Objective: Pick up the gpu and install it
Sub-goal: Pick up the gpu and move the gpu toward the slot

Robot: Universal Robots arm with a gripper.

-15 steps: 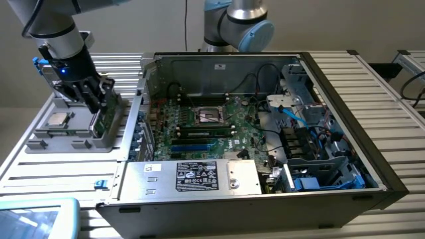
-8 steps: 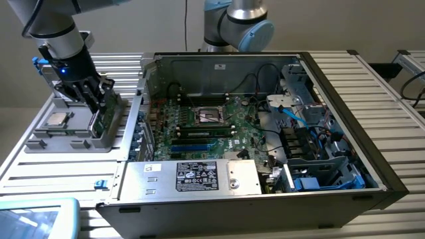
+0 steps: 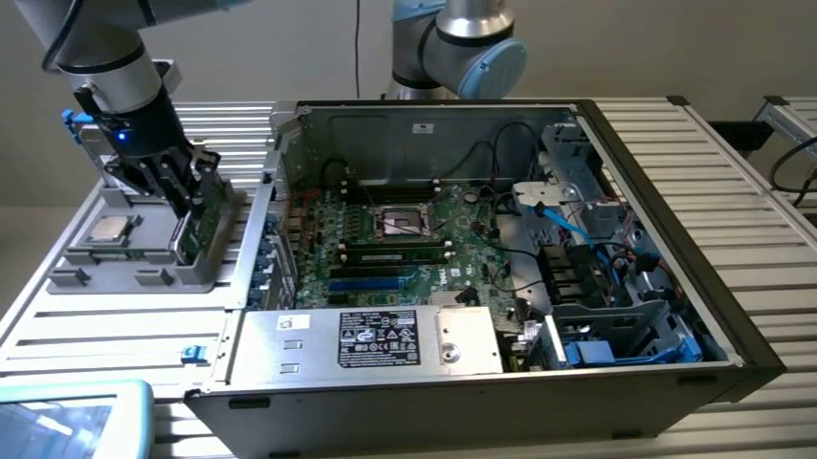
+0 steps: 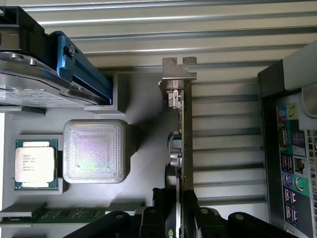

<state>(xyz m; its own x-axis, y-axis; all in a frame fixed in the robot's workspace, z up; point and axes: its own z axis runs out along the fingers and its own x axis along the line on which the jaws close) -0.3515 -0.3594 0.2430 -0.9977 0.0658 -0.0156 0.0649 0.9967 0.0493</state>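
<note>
One gpu edge-up in tray; gripper fingers pinch its flat faces mid-card; prob. light, stiff, fragile.

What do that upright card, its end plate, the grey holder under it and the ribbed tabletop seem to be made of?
The gpu: green circuit board, likely fibreglass laminate.
Its end bracket: bare silvery sheet metal, bent and notched.
The holder: matt grey with shaped pockets, probably plastic.
The table: ribbed slats with a dull shine, probably aluminium.
</note>
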